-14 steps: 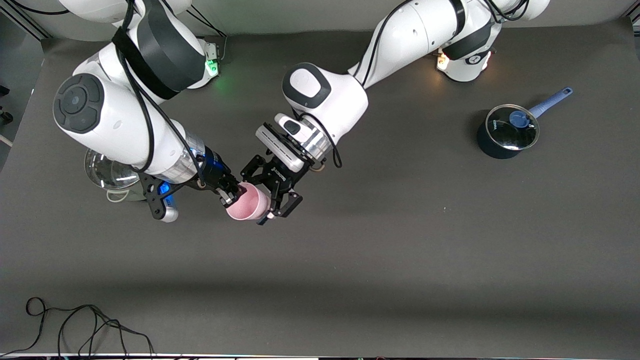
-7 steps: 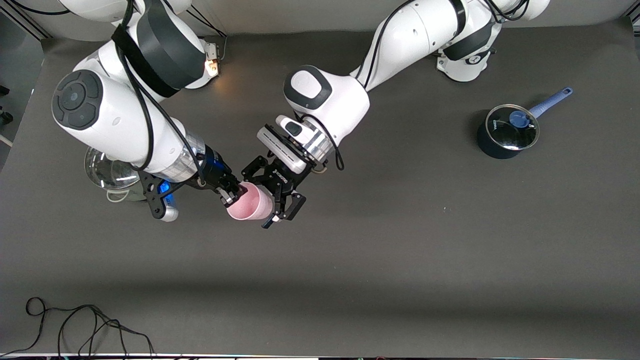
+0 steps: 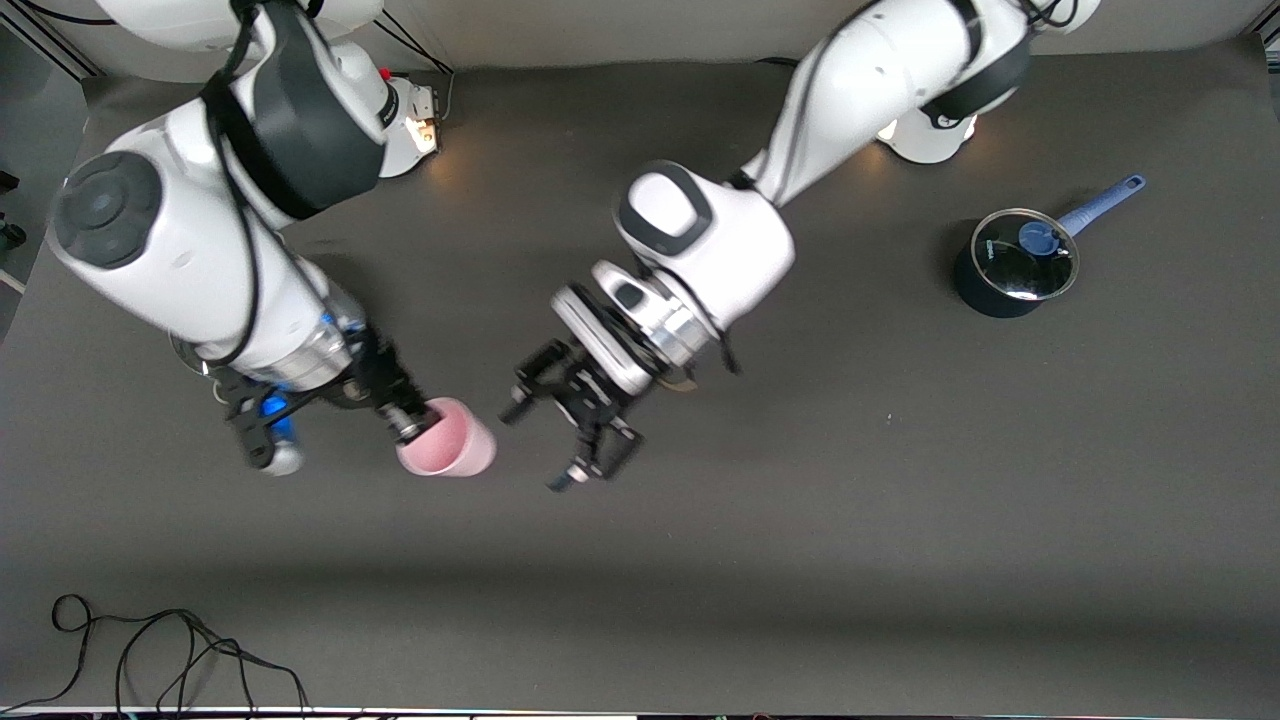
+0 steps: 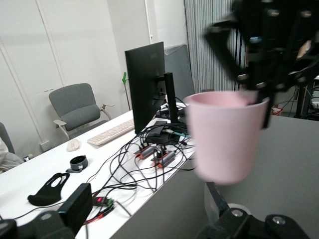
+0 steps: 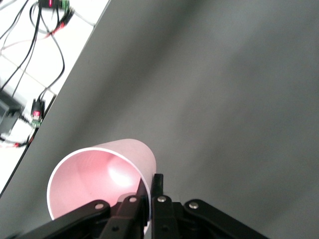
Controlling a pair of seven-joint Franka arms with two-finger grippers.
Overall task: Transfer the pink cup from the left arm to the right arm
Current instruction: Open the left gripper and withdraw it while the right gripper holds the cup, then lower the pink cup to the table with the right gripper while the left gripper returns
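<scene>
A: so what's the room like around the rig?

B: Dark grey bench [image 3: 800, 520], matte, with a soft shadow band along its front. Loose black cable [image 3: 150, 650] curled at one corner.

A: and off the bench?

B: Office stuff. White desk [image 4: 55, 174] with a black monitor [image 4: 145, 84], pale keyboard [image 4: 112, 133], a mouse [image 4: 73, 145] and a tangle of wires [image 4: 149, 154]. Grey chair [image 4: 77, 105] against plain white walls [image 4: 70, 45], vertical blinds [image 4: 209, 45] farther along. Even indoor light.
</scene>
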